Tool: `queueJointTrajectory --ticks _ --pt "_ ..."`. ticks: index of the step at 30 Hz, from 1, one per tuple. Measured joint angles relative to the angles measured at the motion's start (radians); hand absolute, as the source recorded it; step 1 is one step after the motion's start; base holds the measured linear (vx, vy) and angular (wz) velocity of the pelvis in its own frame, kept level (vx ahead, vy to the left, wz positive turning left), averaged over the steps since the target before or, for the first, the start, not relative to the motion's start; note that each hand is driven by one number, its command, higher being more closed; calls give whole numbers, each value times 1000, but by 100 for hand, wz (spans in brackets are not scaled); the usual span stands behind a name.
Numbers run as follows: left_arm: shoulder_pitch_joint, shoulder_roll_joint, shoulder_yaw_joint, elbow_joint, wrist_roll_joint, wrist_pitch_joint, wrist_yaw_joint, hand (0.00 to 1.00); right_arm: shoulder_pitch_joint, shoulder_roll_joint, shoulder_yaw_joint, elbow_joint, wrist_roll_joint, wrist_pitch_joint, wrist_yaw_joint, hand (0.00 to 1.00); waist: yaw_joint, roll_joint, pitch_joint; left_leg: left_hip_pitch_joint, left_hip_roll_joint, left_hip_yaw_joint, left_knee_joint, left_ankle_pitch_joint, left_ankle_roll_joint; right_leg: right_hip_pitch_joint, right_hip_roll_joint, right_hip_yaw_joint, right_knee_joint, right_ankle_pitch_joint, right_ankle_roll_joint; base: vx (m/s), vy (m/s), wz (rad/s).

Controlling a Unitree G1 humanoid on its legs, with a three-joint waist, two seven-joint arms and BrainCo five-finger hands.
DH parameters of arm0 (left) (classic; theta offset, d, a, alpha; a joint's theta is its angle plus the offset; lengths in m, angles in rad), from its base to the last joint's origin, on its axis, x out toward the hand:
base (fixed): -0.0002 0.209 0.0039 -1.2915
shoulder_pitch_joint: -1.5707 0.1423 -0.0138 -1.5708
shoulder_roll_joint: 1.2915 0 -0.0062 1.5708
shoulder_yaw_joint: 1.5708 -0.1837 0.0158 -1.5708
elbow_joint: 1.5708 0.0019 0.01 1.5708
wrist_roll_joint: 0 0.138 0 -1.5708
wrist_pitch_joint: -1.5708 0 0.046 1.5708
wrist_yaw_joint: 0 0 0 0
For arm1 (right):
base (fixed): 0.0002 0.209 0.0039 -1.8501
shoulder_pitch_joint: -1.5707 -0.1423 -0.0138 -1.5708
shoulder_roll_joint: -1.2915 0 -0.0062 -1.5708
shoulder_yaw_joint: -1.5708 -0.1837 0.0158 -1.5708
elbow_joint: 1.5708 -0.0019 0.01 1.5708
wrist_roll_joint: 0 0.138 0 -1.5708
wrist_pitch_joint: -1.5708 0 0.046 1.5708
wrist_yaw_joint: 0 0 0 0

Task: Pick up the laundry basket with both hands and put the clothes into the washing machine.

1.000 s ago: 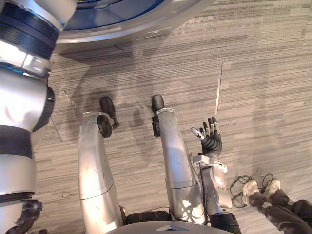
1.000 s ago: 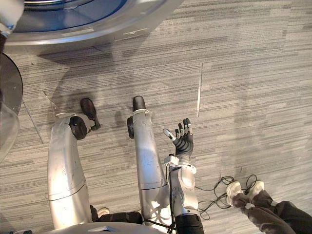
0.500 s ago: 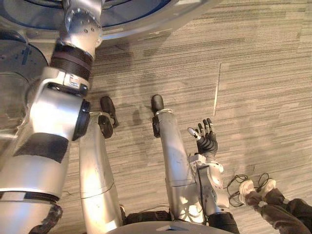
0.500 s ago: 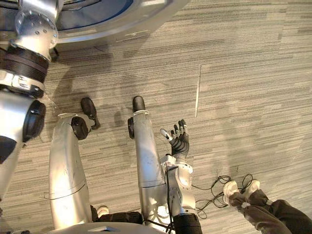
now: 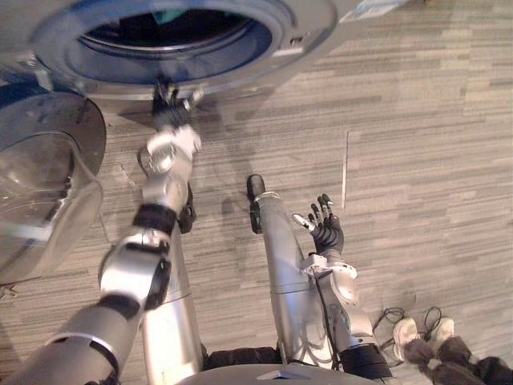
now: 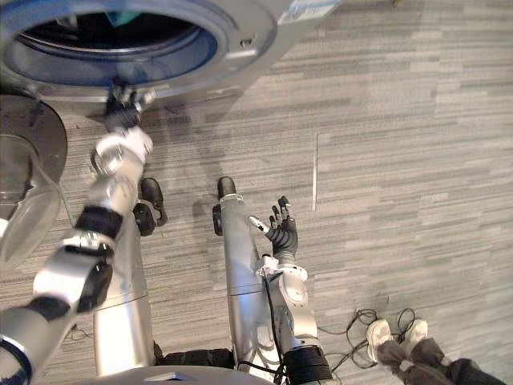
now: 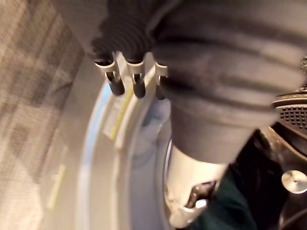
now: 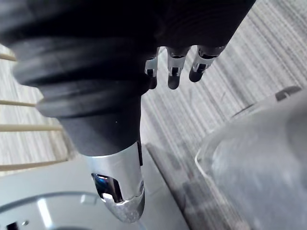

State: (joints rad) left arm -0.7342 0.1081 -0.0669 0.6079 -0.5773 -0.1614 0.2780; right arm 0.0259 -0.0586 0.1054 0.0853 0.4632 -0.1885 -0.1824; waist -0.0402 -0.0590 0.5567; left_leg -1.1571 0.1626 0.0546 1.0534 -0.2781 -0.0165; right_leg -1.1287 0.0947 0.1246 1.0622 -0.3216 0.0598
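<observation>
Silver washing machine, one, stands open: your left hand is at its rim, fingers seemingly straight and empty; your right hand hangs splayed, empty.

Left robot hand now reached forward to the washing machine opening's rim, arm stretched out

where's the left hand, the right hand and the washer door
left hand (image 5: 166,115), left eye view, dark cover behind the fingers
right hand (image 5: 326,235), left eye view, middle of the hand
washer door (image 5: 46,200), left eye view, glass bowl
</observation>
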Motion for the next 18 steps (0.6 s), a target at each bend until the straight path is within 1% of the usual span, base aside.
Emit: queueJointTrajectory --ticks 2,3,4,6,7,8,9,10,11,12,13,14,15,16,17,18 --pt "169 -36 -59 -43 119 0 -7 0 -3 9 -16 15 -5 0 -1 0 25 1 -1 100 -12 2 -80 22 -8 95 -10 -4 -64 9 -11 100 -63 23" --pt "282 -48 -84 -45 202 1 -35 0 -2 12 -27 28 -30 0 0 0 36 3 -4 199 -23 3 -150 38 -13 189 -25 -8 -121 15 -19 113 -65 25" --pt "304 -52 -91 -44 214 1 -40 0 -2 12 -30 35 -34 0 1 0 37 4 -5 220 -27 3 -167 42 -14 210 -28 -10 -136 17 -21 120 -61 31" --pt "484 -73 -104 5 311 0 -90 0 5 11 -55 142 -40 -3 9 0 54 23 -97 352 -41 3 -294 77 -20 346 -47 -30 -252 40 -32 144 -47 26" --pt "510 -79 -103 29 333 0 -101 0 5 11 -60 176 -41 -3 10 0 61 23 -111 398 -47 4 -330 87 -22 388 -55 -30 -279 44 -33 173 -47 26" --pt "559 -87 -91 80 389 2 -118 0 12 11 -74 240 -61 5 20 0 74 29 -140 488 -60 5 -406 109 -23 473 -68 -35 -340 55 -33 181 -57 33" --pt "615 -97 -60 128 435 3 -132 0 27 11 -78 304 -82 16 34 0 80 42 -193 564 -72 2 -490 136 -24 551 -81 -53 -413 70 -38 185 -61 36" --pt "641 -102 -43 151 451 4 -138 0 39 11 -78 331 -87 18 39 0 84 46 -222 597 -78 0 -531 151 -25 583 -87 -58 -446 77 -38 212 -54 39" --pt "685 -110 7 195 487 7 -151 0 57 12 -77 394 -109 24 50 0 92 54 -267 667 -87 -2 -609 176 -29 652 -100 -74 -507 90 -41 229 -52 47" --pt "717 -120 60 238 528 15 -160 0 69 12 -79 459 -119 39 67 0 92 69 -305 731 -92 -7 -664 197 -31 726 -110 -98 -563 98 -42 221 -49 52" --pt "726 -122 83 253 545 20 -160 0 76 12 -77 486 -120 45 74 0 95 74 -325 755 -93 -8 -682 202 -34 754 -117 -113 -584 100 -42 181 -37 67" --pt "738 -127 117 281 564 26 -160 0 87 10 -76 529 -137 57 79 0 98 89 -353 786 -92 -3 -702 216 -37 805 -129 -145 -610 104 -47 125 11 63" --pt "759 -125 146 285 576 37 -160 0 86 11 -77 569 -156 68 90 0 104 88 -388 801 -90 7 -702 211 -35 830 -149 -186 -633 116 -64 90 19 61" --pt "759 -126 163 284 586 41 -161 0 85 12 -78 577 -157 70 95 0 107 87 -392 796 -76 38 -623 189 -29 853 -159 -209 -645 116 -65 88 44 59" --pt "758 -129 193 284 593 47 -161 0 85 9 -82 596 -158 77 104 0 113 88 -392 793 -23 87 -402 139 -16 900 -172 -242 -651 117 -65 51 55 65" --pt "764 -134 222 285 591 50 -160 0 89 7 -84 600 -158 87 109 0 118 78 -397 808 38 93 -242 129 -15 937 -184 -272 -648 117 -65 49 91 65"
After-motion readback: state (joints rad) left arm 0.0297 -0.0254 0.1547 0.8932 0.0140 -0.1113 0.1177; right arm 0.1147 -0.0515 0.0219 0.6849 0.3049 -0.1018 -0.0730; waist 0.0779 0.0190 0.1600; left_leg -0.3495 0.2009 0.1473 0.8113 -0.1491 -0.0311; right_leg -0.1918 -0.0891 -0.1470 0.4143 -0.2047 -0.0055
